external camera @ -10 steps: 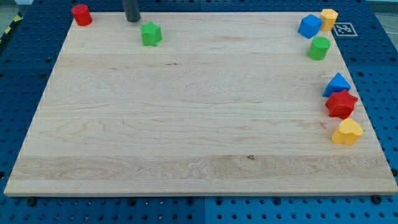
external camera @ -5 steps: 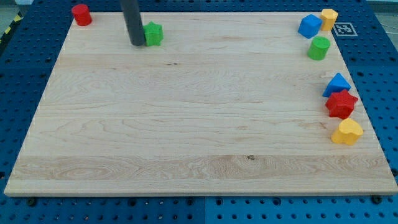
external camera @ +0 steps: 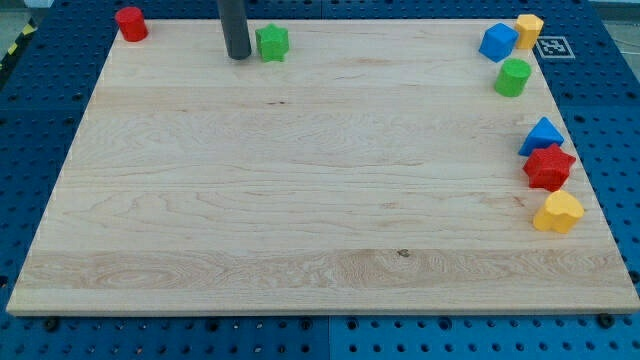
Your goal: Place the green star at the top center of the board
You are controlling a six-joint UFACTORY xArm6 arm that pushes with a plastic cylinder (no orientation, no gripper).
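at the upper left corner of the board [external camera: 300, 200] stood a red cylinder [external camera: 130, 23], and right of it, near the top edge, my tip [external camera: 238, 56] rested on the wood just left of the green star [external camera: 271, 42], a thin gap showing between them; the rod had no jaws to open or close and held nothing. the star lay left of the top centre. at the upper right sat a blue block [external camera: 497, 42], a yellow block [external camera: 529, 30] and a green cylinder [external camera: 513, 77], and lower along the right edge a blue triangle [external camera: 542, 134], a red star [external camera: 549, 167] and a yellow heart [external camera: 558, 212] lay close together.
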